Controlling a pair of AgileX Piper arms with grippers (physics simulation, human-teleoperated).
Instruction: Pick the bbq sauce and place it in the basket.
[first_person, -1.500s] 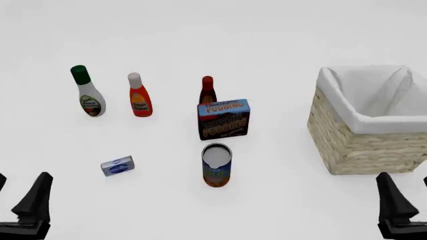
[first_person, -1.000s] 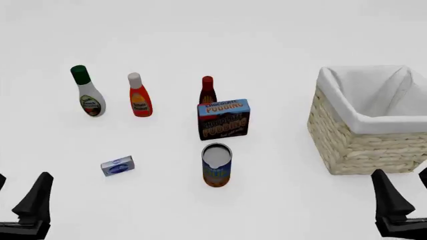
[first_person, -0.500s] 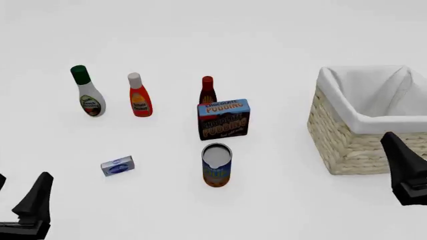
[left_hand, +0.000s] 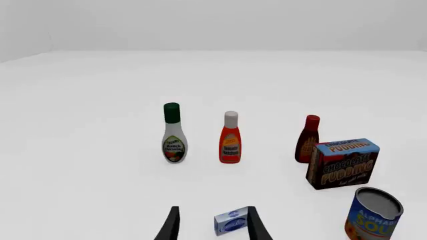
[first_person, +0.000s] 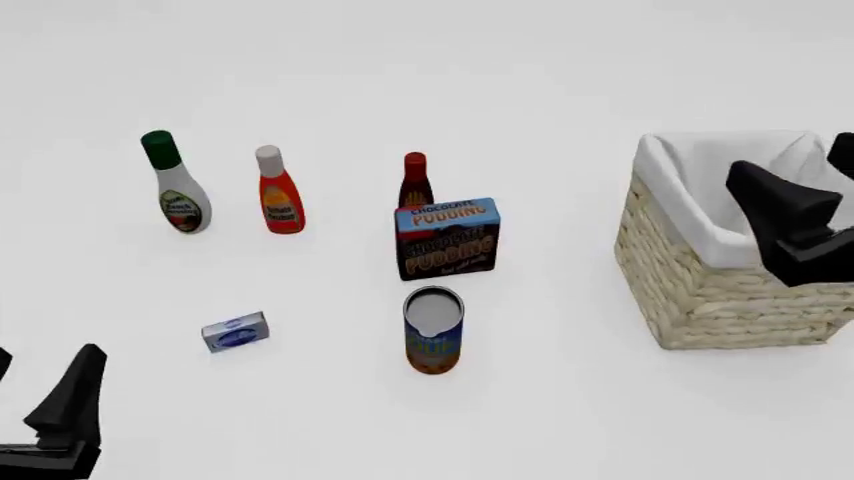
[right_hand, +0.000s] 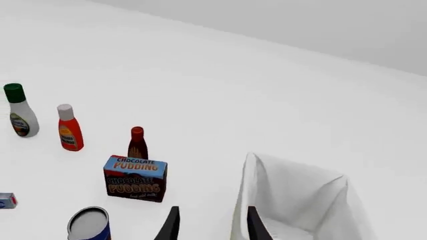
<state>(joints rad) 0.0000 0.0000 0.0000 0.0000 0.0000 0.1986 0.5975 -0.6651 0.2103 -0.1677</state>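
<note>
- The bbq sauce (first_person: 415, 180) stands upright on the white surface (first_person: 561, 90), just behind the chocolate pudding box (first_person: 447, 238) and to the right of the orange-red bottle (first_person: 278, 191) and the green-capped white bottle (first_person: 172, 183).
- The right pincer (first_person: 801, 225) hangs over the basket (first_person: 694, 275) at the right, well apart from the bbq sauce; its fingers are spread and hold nothing.
- The left pincer (first_person: 54, 420) sits low at the near left corner, released and empty, far from the bbq sauce.
- A soup can (first_person: 433, 329) stands in front of the pudding box; a small blue-and-white packet (first_person: 235, 331) lies to its left.
- The left wrist view shows the packet (left_hand: 231, 222) between its open fingertips (left_hand: 171, 226); the basket is outside that view.
- The right wrist view looks down past the fingers onto the basket's white cloth lining (right_hand: 293, 195), with the bbq sauce (right_hand: 137, 143) beyond the pudding box (right_hand: 135, 177).
- Over the last second and a half the right pincer has risen from the near right corner to above the basket; the left arm and all objects have stayed put.
</note>
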